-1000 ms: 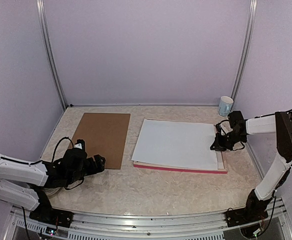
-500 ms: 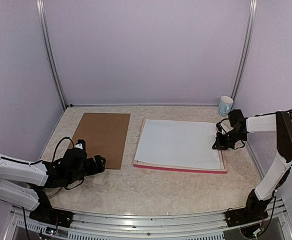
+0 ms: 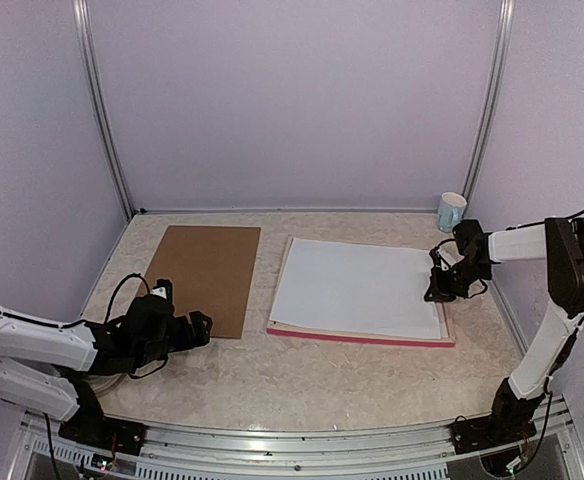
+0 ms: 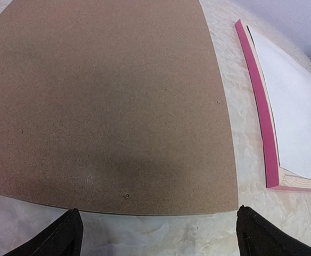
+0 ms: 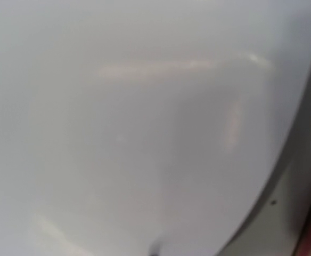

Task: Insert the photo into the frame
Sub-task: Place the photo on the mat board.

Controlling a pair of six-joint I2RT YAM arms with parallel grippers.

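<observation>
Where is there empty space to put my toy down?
The widest bare patch is the front of the table, between the frame and the arm bases. A narrow lane runs between the brown board and the frame. It's crowded around the right gripper near the cup and the left gripper.

Soft, even light fills the sharp top view, shadows faint; the left wrist view bows at its edges, a dim shadow crossing the brown board; the right wrist view is blurred, pale glare streaking the white sheet.
</observation>
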